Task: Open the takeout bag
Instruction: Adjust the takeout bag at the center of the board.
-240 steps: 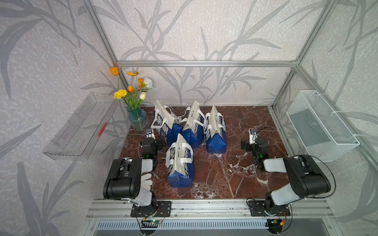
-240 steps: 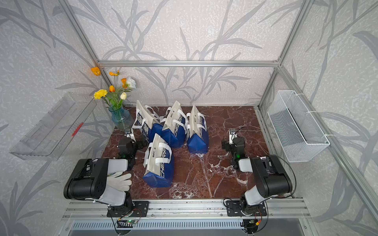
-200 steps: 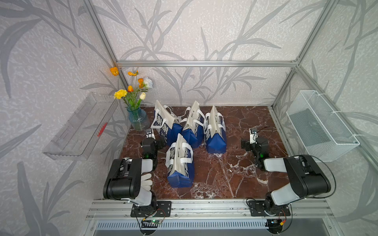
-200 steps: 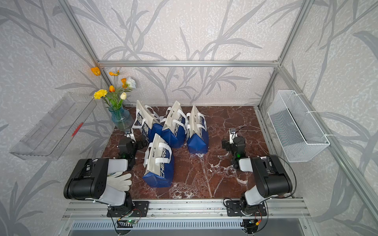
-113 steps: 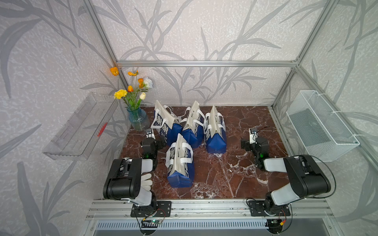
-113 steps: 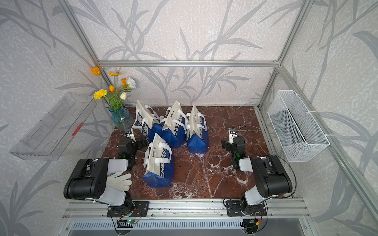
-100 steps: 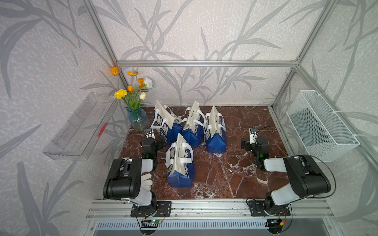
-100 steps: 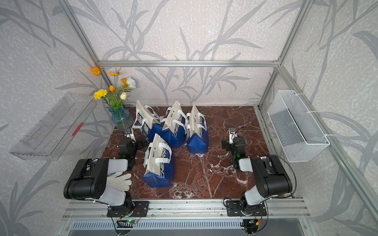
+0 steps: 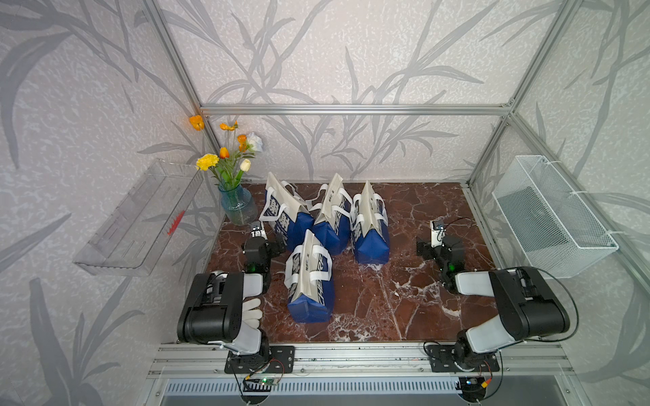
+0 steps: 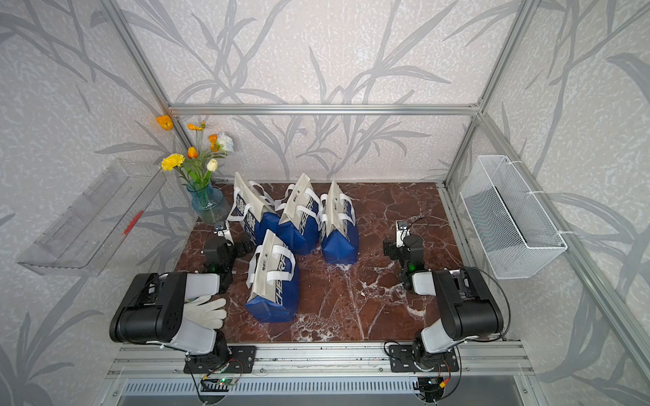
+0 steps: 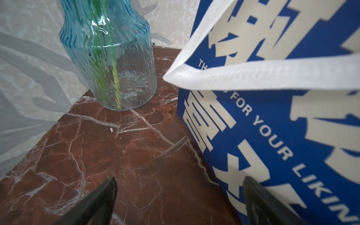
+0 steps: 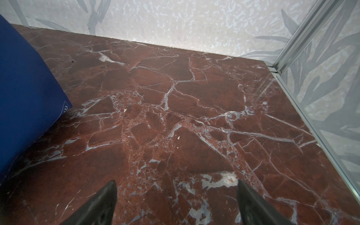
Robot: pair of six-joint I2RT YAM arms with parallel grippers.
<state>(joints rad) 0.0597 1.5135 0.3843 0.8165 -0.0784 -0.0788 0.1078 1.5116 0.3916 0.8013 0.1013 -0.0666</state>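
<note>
Takeout bags point(image 9: 309, 281) stand on the marble table point(image 9: 422, 211), tops pinched shut; left gripper point(image 11: 179, 186) beside them, right gripper point(image 12: 176, 186) well to their right, both spread apart, empty.

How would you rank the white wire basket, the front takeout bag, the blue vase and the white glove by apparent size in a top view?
1. white wire basket, though it hangs nearer the camera
2. front takeout bag
3. blue vase
4. white glove, partly hidden
</note>
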